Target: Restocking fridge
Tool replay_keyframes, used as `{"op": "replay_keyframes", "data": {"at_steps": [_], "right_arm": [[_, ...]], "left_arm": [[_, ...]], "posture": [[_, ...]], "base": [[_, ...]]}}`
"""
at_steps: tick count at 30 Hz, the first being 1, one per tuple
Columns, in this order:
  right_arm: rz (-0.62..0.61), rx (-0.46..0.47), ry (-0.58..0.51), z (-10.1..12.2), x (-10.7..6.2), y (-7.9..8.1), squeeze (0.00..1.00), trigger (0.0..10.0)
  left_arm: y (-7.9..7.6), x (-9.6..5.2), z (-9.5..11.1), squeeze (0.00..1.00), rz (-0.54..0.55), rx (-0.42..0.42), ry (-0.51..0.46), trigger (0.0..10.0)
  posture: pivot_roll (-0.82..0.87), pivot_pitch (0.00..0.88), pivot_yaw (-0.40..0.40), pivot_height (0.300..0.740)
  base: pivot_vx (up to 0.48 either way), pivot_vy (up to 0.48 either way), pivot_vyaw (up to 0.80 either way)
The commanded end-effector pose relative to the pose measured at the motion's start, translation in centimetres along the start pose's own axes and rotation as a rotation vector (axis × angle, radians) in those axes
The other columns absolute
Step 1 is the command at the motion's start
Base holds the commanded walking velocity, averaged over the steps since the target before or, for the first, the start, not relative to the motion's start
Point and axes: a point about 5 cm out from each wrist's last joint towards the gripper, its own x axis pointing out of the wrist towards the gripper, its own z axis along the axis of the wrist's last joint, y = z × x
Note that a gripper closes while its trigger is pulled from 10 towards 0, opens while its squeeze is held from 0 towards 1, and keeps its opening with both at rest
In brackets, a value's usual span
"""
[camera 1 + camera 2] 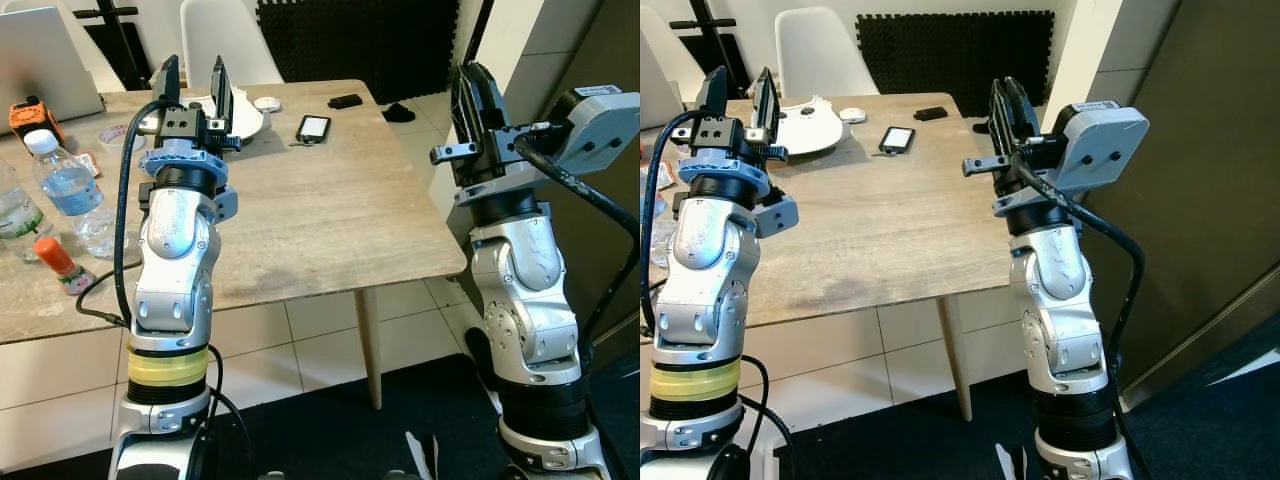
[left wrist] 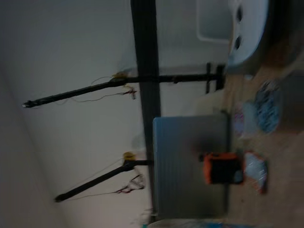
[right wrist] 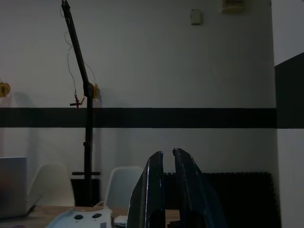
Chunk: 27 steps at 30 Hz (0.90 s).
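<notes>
Both arms are raised in front of a wooden table. My left gripper points up over the table's left part, open, with nothing between its fingers. My right gripper stands upright beyond the table's right edge; in the right wrist view its fingers are nearly together and hold nothing. A clear water bottle with a white cap stands at the table's left, with a second bottle beside it at the frame edge. A small orange-capped bottle lies in front of them.
On the table are a laptop, an orange device, a white round object, a phone and a small black item. White chairs stand behind. A dark brown panel rises at the right.
</notes>
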Motion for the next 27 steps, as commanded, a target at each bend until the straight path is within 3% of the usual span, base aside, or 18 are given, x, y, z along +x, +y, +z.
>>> {"op": "replay_keyframes", "data": {"at_steps": [1,27], "right_arm": [[-0.017,-0.011,0.022,-0.3,-0.08,-0.38,0.0,10.0],[-0.049,-0.037,0.039,-0.65,-0.09,-0.69,0.0,10.0]], "left_arm": [[0.09,0.05,-0.1,0.0,-0.012,0.027,0.007,10.0],[-0.32,-0.37,-0.97,0.0,-0.012,0.018,0.039,10.0]], "posture": [[0.03,0.023,-0.034,0.74],[0.03,0.016,-0.035,0.74]], "base": [[0.0,0.0,0.0],[0.0,0.0,0.0]]}}
